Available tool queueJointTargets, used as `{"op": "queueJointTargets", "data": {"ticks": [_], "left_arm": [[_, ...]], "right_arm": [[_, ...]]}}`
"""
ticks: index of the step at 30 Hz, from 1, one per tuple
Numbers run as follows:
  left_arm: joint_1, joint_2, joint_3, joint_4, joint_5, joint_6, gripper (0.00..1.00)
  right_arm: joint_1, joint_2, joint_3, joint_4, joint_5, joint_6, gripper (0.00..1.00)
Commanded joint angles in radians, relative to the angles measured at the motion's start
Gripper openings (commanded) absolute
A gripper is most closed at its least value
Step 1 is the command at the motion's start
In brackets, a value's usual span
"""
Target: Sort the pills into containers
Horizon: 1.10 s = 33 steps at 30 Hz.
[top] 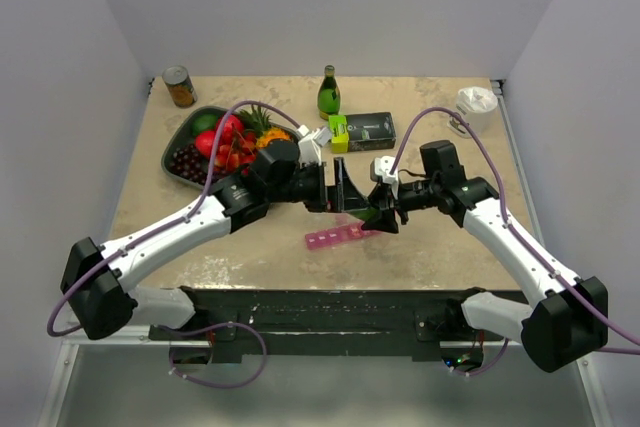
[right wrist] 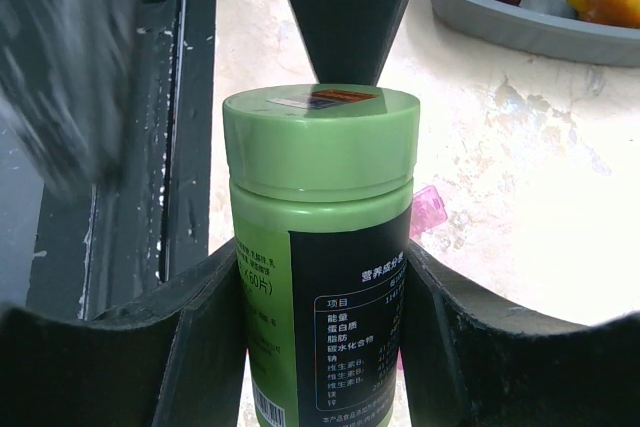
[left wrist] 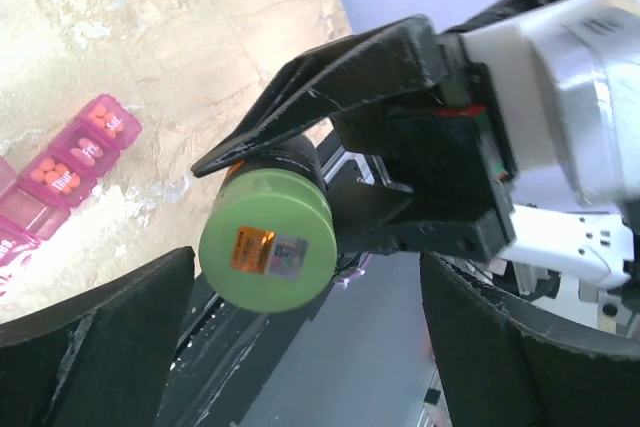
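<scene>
My right gripper is clamped on the green-capped bottle, a finger pressed against each side of its dark label, with the cap sticking out beyond my fingertips. My left gripper faces that cap head-on and stands wide. Its fingers are spread well apart and touch nothing, and the cap sits just beyond them a little below and left of centre in my left wrist view.

From above, both grippers meet over the middle of the table. The pink pill organiser lies flat on the tabletop just below them, at 6 o'clock from the bottle. It is a narrow strip, slightly slanted, and neither gripper is touching it. In my left wrist view, small orange shapes show through three of its lids (pills, as far as I can tell).

At 10 o'clock on the table sits the fruit tray, with a can beyond it. At 12 o'clock stands a green glass bottle, and a dark box lies just beside it.
</scene>
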Motion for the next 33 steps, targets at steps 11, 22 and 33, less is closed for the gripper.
{"op": "queueJointTargets", "data": {"ticks": [11, 22, 33], "left_arm": [[0.012, -0.375, -0.457, 0.44, 0.143, 1.085, 0.99], [0.011, -0.139, -0.434, 0.766, 0.236, 1.341, 0.97], [0.008, -0.051, -0.365, 0.828, 0.366, 1.26, 0.81]], "right_arm": [[-0.003, -0.022, 0.0, -0.012, -0.074, -0.081, 0.0], [-0.006, -0.028, -0.003, -0.046, -0.093, -0.134, 0.0], [-0.006, -0.026, -0.008, -0.045, -0.094, -0.139, 0.0]]}}
